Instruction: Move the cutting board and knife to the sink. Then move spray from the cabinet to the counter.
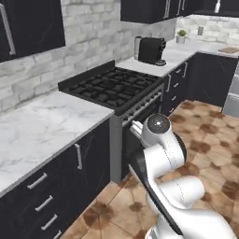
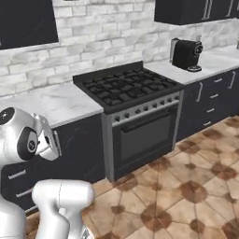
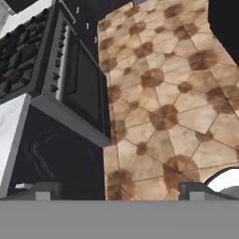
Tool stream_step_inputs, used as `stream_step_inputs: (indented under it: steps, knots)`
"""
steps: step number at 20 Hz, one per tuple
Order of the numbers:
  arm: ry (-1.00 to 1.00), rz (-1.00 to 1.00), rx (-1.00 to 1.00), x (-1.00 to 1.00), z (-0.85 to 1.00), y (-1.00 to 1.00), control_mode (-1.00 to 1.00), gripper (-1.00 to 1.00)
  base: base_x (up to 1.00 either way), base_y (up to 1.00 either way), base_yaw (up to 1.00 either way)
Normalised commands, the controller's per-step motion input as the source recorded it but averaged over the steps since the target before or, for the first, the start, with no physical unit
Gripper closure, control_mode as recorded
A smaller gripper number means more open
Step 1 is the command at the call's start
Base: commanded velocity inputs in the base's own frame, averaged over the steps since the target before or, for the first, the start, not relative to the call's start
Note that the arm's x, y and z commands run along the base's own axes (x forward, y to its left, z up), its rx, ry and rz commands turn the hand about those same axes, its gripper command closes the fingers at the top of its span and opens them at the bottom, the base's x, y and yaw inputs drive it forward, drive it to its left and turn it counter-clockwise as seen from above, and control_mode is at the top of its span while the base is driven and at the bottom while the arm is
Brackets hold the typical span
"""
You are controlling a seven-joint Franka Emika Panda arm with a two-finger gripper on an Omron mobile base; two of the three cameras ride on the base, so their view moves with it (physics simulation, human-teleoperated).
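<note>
We see the cutting board [image 1: 229, 49] only as a small light-brown plate lying flat on the far right end of the counter [image 1: 42, 126], well apart from the arm. We judge it stiff, light and thin, so we would take it at one long edge and not at the flat face. The knife is too small to find from here. The gripper [image 3: 116, 191] hangs over the floor [image 3: 177, 88] beside the stove [image 2: 126, 88], its two tips standing wide apart with nothing between them. The white marble looks smooth and probably slippery, and black cabinets run under it. A coffee machine [image 1: 151, 50] stands to the right of the stove, against the grey brick wall.
</note>
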Motion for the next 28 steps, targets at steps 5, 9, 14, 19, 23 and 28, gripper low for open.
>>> stream_step_inputs:
  steps: [5,9,14,19,23,28]
  knots:
    - [0.00,0.00,0.00,0.00,0.00,0.00,1.00,-1.00,1.00,0.00,-0.63]
    - [0.00,0.00,0.00,0.00,0.00,0.00,1.00,-1.00,1.00,0.00,-0.61]
    - [0.00,0.00,0.00,0.00,0.00,0.00,1.00,-1.00,1.00,0.00,-0.46]
    - [0.00,0.00,0.00,0.00,0.00,0.00,1.00,-1.00,1.00,-0.01,-0.45]
    - [0.00,0.00,0.00,0.00,0.00,0.00,1.00,-1.00,1.00,-0.02,-0.38]
    - [0.00,0.00,0.00,0.00,0.00,0.00,1.00,-1.00,1.00,0.16,-0.29]
